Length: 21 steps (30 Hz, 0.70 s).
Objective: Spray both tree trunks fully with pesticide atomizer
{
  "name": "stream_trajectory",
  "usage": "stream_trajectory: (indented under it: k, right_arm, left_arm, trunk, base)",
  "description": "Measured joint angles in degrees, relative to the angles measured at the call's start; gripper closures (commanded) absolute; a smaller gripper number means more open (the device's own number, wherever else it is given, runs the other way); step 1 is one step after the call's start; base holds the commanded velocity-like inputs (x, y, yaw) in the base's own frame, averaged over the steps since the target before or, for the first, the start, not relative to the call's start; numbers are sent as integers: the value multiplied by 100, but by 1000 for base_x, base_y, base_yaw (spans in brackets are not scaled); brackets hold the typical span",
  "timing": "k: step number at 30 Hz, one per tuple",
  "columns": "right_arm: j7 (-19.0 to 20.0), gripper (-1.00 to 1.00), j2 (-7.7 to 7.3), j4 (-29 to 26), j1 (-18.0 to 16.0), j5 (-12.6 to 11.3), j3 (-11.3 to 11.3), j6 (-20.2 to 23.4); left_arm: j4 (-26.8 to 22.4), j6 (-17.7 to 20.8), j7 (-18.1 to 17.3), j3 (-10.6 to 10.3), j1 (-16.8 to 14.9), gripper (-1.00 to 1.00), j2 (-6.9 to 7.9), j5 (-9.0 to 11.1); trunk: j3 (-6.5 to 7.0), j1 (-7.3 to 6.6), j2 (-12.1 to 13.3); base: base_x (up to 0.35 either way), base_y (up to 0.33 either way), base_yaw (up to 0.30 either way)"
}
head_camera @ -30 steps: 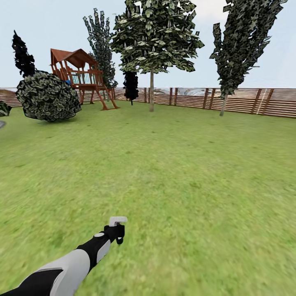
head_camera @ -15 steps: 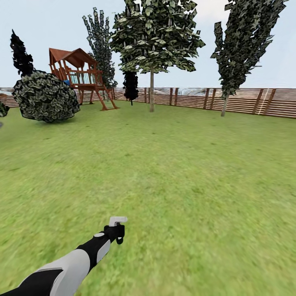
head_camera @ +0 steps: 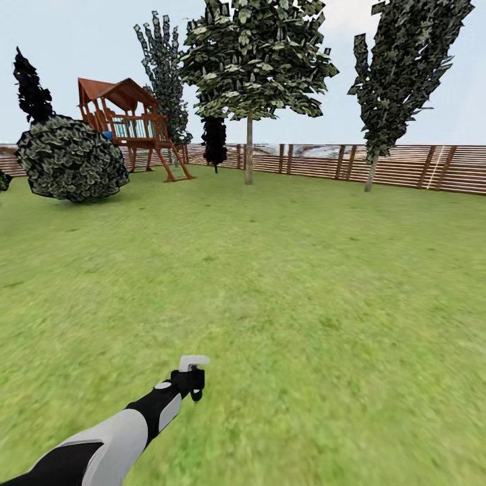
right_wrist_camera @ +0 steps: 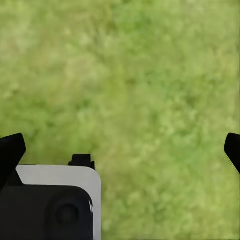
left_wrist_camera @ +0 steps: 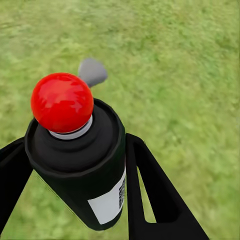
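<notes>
My left gripper [head_camera: 192, 382] is held out low over the lawn, shut on the pesticide atomizer [head_camera: 194, 364]. In the left wrist view the atomizer [left_wrist_camera: 80, 165] is a black bottle with a red tip [left_wrist_camera: 62, 102] and a grey trigger, clamped between the two black fingers of the left gripper [left_wrist_camera: 75, 150]. A tree with a straight grey-brown trunk [head_camera: 249, 158] and a wide green canopy stands far ahead by the fence. In the right wrist view, my right gripper [right_wrist_camera: 122, 150] is open over bare grass.
Wide lawn lies between me and the brown slatted fence [head_camera: 405, 165]. A wooden playset [head_camera: 131, 125] and a round bush [head_camera: 71, 158] stand at far left. A tall narrow dark-leaved tree [head_camera: 405, 67] on a thin trunk stands at far right.
The whole view has slid slightly, with the bush and playset drifting left, so the camera moved. The left arm holds the same pose with the atomizer.
</notes>
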Motion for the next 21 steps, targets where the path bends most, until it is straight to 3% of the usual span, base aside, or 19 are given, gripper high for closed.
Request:
stream_trajectory:
  k: [21]
  right_arm:
    - [18,-100,1,-1,-3,-1,-2,13]
  left_arm:
    - [0,0,0,1,1,100,0,-1]
  trunk:
    - [0,0,0]
  base:
    - [350,0,0]
